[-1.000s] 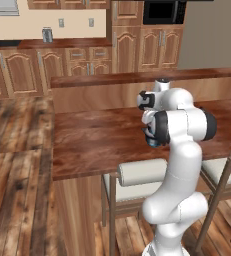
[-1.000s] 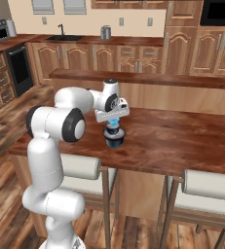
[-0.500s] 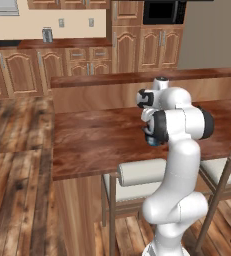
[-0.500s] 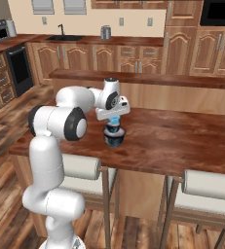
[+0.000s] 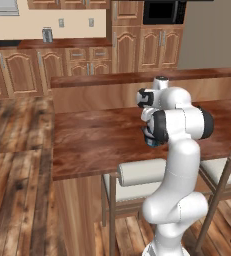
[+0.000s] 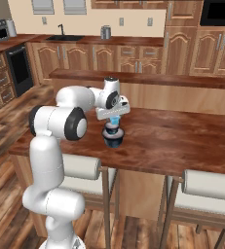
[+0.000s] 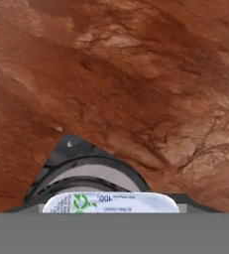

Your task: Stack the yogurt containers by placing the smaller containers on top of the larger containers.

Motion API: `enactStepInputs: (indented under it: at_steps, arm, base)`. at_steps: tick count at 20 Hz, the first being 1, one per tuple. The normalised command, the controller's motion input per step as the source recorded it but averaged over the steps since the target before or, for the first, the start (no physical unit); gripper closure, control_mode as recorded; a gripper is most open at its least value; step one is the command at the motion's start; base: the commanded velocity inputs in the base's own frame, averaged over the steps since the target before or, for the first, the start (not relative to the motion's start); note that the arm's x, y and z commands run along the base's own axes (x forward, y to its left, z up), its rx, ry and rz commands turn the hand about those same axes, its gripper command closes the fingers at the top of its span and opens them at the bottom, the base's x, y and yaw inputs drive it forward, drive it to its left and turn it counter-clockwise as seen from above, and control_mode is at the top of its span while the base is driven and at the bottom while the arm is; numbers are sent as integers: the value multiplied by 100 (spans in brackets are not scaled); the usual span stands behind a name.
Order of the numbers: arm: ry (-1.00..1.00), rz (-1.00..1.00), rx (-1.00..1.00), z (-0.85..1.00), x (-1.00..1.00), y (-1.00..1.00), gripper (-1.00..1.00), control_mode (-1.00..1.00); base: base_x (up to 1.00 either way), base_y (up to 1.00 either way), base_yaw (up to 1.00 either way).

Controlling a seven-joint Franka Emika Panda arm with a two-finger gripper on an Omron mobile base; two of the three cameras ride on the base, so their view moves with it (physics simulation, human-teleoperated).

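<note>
Pale-blue cup under the jaws, atop stacked dark-blue cup and tub | arm barely moved since before | grip state unclear | table; stack looks complete.

On the reddish-brown wooden counter, the wide, squat dark-blue yogurt tub stands upright. The narrower dark-blue cup with a pale grey-white top sits upright on top of it. Above that is the tiny, boxy pale-blue and white cup, upright at the top of the stack. In the hand view its white printed lid lies over the pale-topped cup beneath.
</note>
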Motion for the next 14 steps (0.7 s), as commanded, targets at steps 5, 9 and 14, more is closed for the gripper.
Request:
enactStepInputs:
  at_steps: [5,9,14]
  arm:
    - [0,0,0,0,0,0,-100,-100]
    - [0,0,0,0,0,0,-100,-100]
    - [0,0,0,15,0,0,-100,-100]
  base:
    - [0,0,0]
    - [0,0,0]
    - [0,0,0]
